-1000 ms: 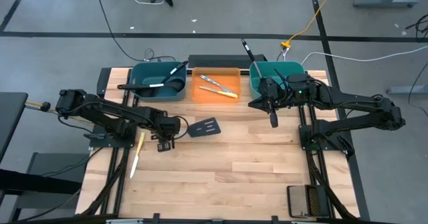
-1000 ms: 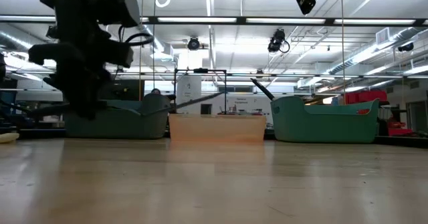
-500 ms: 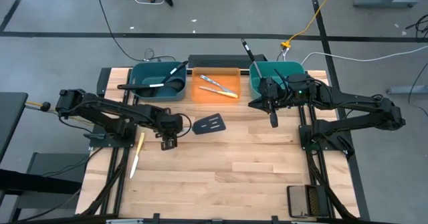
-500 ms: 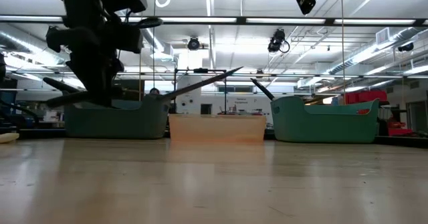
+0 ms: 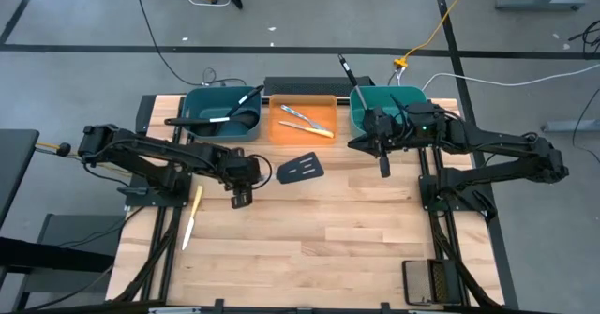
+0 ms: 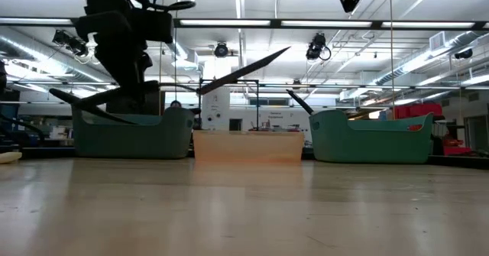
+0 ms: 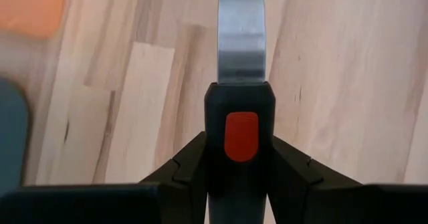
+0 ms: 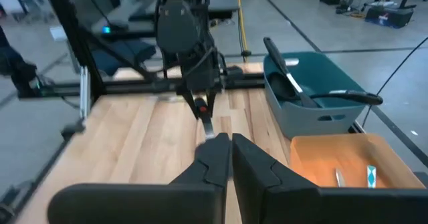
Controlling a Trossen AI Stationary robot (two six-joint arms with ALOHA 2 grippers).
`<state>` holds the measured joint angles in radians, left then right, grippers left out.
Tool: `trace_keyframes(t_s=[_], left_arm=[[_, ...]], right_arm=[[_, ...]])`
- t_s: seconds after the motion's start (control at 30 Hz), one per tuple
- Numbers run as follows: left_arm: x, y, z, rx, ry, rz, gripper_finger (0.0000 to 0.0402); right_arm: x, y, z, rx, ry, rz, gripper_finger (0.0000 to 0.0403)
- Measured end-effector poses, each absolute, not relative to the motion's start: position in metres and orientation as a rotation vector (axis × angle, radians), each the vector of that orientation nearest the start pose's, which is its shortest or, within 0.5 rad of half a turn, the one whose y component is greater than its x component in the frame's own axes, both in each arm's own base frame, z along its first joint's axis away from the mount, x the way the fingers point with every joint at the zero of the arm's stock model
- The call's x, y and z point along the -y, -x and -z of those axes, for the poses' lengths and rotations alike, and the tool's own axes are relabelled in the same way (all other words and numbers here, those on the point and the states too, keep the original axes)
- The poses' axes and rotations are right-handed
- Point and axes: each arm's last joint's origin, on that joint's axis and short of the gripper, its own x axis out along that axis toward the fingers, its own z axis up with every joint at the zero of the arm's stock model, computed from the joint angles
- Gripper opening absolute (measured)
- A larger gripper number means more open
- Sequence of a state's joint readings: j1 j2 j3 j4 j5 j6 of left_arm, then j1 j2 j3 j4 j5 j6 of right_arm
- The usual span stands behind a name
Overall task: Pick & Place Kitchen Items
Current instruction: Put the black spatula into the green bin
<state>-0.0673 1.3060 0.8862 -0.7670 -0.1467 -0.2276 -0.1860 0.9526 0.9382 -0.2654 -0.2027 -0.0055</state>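
Observation:
My left gripper (image 5: pixel 242 197) hangs over the table's left middle, shut on a black slotted spatula (image 5: pixel 302 169). The spatula's head points toward the table's right and shows in the low view as a dark blade (image 6: pixel 244 69) slanting upward. My right gripper (image 5: pixel 382 169) hangs shut and empty in front of the right teal bin (image 5: pixel 386 108). A yellow-handled knife (image 5: pixel 192 216) lies flat on the wood near the left edge. Two knives (image 5: pixel 305 122) lie in the orange bin (image 5: pixel 323 103). Black ladles (image 5: pixel 220 119) rest in the left teal bin (image 5: pixel 199 103). My left gripper pinches the spatula's black handle (image 7: pixel 239 107) between its two fingers, close to the end with the orange spot where the silver shaft (image 7: pixel 241 37) begins. The fingers come steeply from above. The spatula is lifted clear of the table, its head tilted upward.
The three bins stand in a row along the far edge. A black utensil (image 5: pixel 349 70) sticks up out of the right teal bin. Bare wood fills the middle and near half of the table (image 5: pixel 319 248).
My left gripper has risen and drifted a little toward the table's right and far edge, still shut on the spatula. The spatula has come up with it: it lay about level just above the wood and now slants head-up, its head farther right.

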Motion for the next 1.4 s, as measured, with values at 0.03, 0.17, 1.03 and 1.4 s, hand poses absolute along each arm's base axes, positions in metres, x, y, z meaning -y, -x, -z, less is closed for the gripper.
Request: trace_keyframes(t_s=[0.03,0.17,1.03,1.4], left_arm=[[0.011,-0.236,-0.226,-1.157,0.076,-0.204,0.0118],[0.009,-0.239,-0.232,-1.135,0.084,-0.211,0.0118],[0.006,-0.250,-0.243,-1.013,0.171,-0.234,0.0118],[0.001,-0.262,-0.251,-0.862,0.255,-0.237,0.0118]], right_arm=[[0.032,-0.202,-0.350,-0.262,-0.056,-0.016,0.0027],[0.031,-0.198,-0.354,-0.237,-0.058,-0.014,0.0027],[0.029,-0.152,-0.379,-0.095,-0.019,0.159,0.0027],[0.029,-0.153,-0.378,-0.102,0.014,0.155,0.0027]])
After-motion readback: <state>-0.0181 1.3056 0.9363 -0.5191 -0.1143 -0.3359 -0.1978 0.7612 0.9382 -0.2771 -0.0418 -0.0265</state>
